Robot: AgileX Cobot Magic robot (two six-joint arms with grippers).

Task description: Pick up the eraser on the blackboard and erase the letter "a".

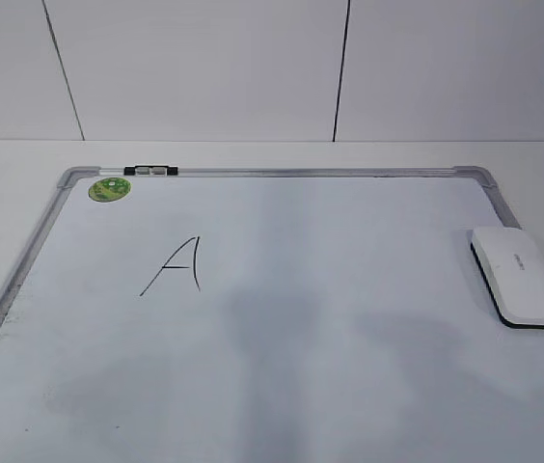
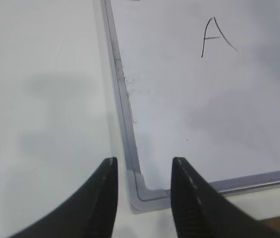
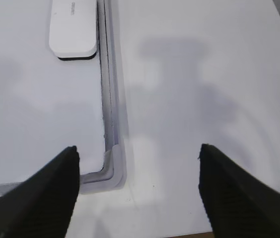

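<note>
Nearest the robot, both arms hang back over the near corners of the blackboard (image 1: pixel 282 386), neither reaching the exterior view. The left gripper (image 2: pixel 144 166) has its jaws moderately parted and empty above the board's near-left corner cap (image 2: pixel 140 191); the right gripper (image 3: pixel 137 151) is spread wide, also empty, above the near-right corner, half over the white worktop (image 3: pixel 204 74).

The job looks to be at its very start: nothing has been picked up. The eraser (image 1: pixel 517 275), white with a dark felt underside, lies flat on the board against the right-hand frame, further off from the right gripper and well apart from it. Left of centre, a thin black capital "A" (image 1: pixel 177 265) is the only letter showing on the board, unsmudged; no lowercase "a" can be made out.

At the far rail sit a small black-and-silver clip (image 1: pixel 150 171) and a round green sticker (image 1: pixel 109 189).

The next move likely falls to the right arm: advance along the frame, drop over the eraser and close across its narrow sides, then carry it leftward to the letter.
</note>
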